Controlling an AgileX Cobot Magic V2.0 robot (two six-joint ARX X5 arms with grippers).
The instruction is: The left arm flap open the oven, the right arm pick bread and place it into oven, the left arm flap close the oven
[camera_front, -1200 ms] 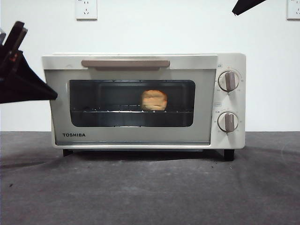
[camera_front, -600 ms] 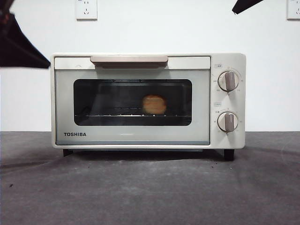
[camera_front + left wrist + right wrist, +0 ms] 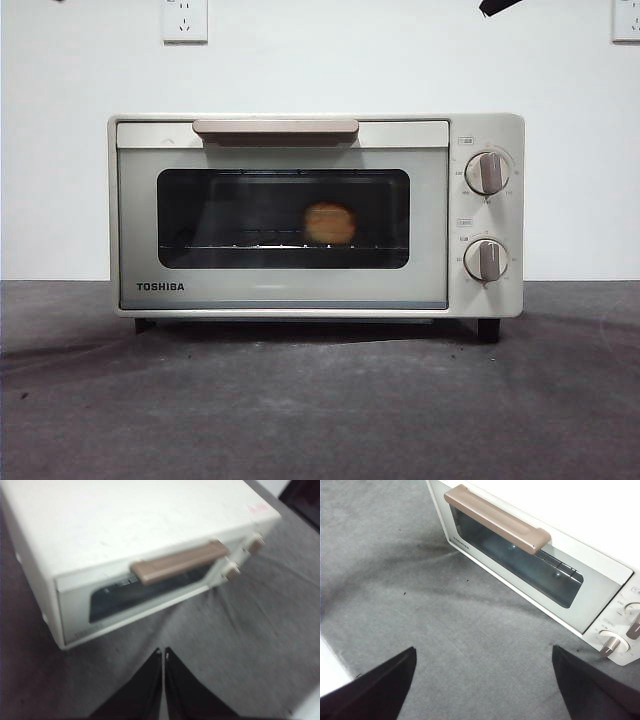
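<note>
- Right now I am looking at the oven [image 3: 300,215] standing on the grey table [image 3: 320,400] with its door shut flush against the body.
- I am reading "TOSHIBA" [image 3: 160,287] in dark capitals on the door's lower left corner in the front view; in the left wrist view the same word is only faintly showing under the window.
- I am seeing the bread [image 3: 329,222] through the dark glass, sitting on the wire rack [image 3: 250,246], right of the window's middle.
- I am finding the small print around the two knobs [image 3: 487,172] too fine to read.
- On the oven's top, in the left wrist view, I am noticing a pinkish mark [image 3: 258,510] near a corner, too blurred to read.
- My left gripper [image 3: 163,652] is hanging over the table in front of the oven, apart from it, its jaws pressed together with nothing between them.
- My right gripper [image 3: 482,655] is hovering over the table in front of the door, its jaws spread wide and gripping nothing.
- I am catching one black arm tip [image 3: 498,6] at the front view's top edge.
- Two wall sockets [image 3: 184,20] are showing on the white wall behind.
</note>
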